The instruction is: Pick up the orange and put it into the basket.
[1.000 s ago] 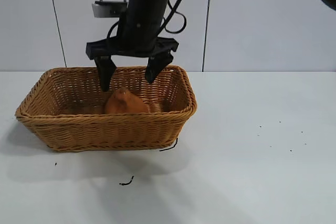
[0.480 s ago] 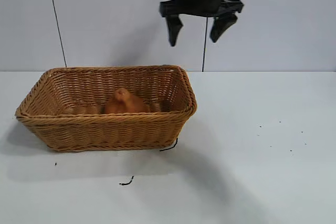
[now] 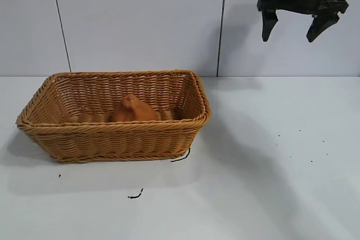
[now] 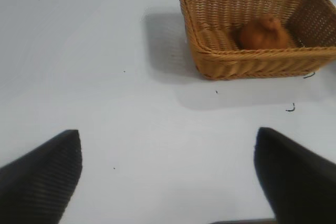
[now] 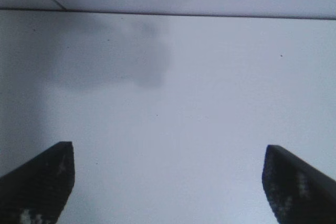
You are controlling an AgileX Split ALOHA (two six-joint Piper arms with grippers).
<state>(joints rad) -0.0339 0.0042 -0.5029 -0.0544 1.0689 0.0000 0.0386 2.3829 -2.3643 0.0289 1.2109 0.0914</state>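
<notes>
Resting inside the basket [image 3: 115,139], the orange [image 3: 133,111] has nothing over it. Right gripper [image 3: 294,31] hangs wide-jawed, empty, well apart. Left gripper [image 4: 168,177] is likewise spread above the bare table [image 3: 270,184].

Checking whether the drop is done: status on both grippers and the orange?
Right gripper open, empty, high right of basket. Left gripper open, parked. Orange inside basket. Nothing in the way.

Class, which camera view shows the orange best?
The exterior view: the orange sits near and central inside the basket. The left wrist view shows it farther off, in the same basket; the right wrist view shows only bare table.
</notes>
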